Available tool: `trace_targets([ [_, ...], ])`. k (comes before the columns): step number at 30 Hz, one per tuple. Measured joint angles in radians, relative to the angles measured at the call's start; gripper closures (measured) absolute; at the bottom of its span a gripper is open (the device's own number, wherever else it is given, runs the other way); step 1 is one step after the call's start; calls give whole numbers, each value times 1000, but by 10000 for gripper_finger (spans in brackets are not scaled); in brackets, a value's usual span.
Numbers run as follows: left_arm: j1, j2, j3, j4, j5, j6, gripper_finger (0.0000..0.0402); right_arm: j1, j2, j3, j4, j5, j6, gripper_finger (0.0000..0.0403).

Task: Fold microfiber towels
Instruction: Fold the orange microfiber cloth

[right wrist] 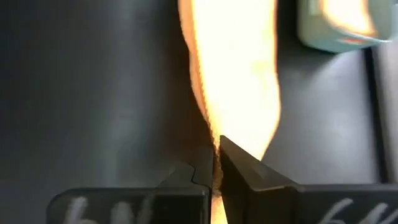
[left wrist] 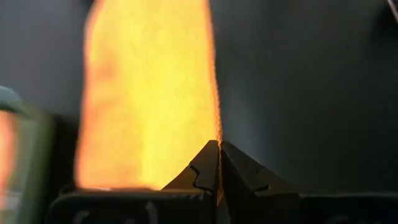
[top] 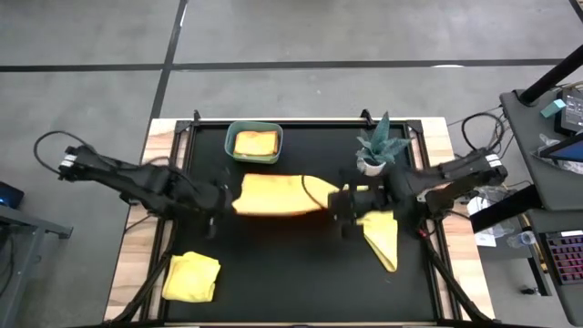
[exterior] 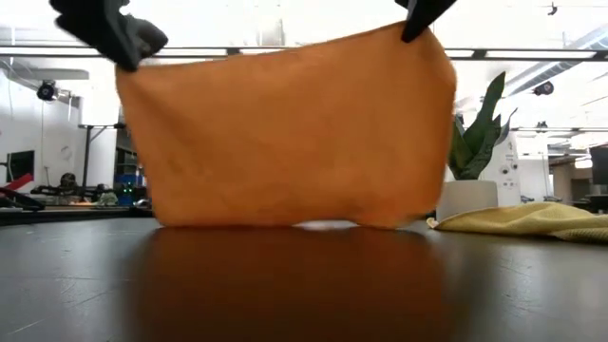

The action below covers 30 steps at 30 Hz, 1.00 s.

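Observation:
An orange towel (top: 278,196) hangs spread between my two grippers over the middle of the black mat. In the low view it is a wide sheet (exterior: 285,133) whose lower edge reaches the table top. My left gripper (top: 221,199) is shut on its left upper corner and my right gripper (top: 344,202) is shut on its right upper corner. A yellow towel (top: 383,235) lies crumpled on the mat at the right. Another yellow towel (top: 191,276) lies folded at the near left. My left gripper pinches the orange towel's upper left corner (left wrist: 217,138) between its two fingers, slanting down from the table's left. The cloth's edge runs out from between the fingertips and the sheet hangs below them. My right gripper pinches the upper right corner (right wrist: 214,144) between its two fingers, slanting down from the table's right. The top edge (exterior: 285,47) runs nearly straight between the two holds, a little higher at the right.
A teal bin (top: 254,143) holding an orange cloth stands at the far middle of the mat. A small potted plant (top: 375,150) stands at the far right, close behind my right gripper. The near middle of the mat (top: 291,282) is bare.

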Motion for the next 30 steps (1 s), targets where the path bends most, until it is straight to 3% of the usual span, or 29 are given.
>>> trace_targets([
  [12, -211, 212, -15, 41, 255, -284, 401, 232, 0, -218, 415, -149, 229, 394],
  [18, -254, 253, 4, 13, 281, -297, 401, 259, -1, -228, 420, -118, 237, 394],
  [22, -248, 190, 18, -7, 196, -239, 402, 247, -11, -158, 263, 40, 189, 394],
  [25, -239, 109, 30, -39, 77, -209, 401, 225, -11, -97, 130, 160, 150, 394],
  [30, -212, -46, 45, -100, -260, -180, 401, 165, -10, -28, 36, 389, 37, 394],
])
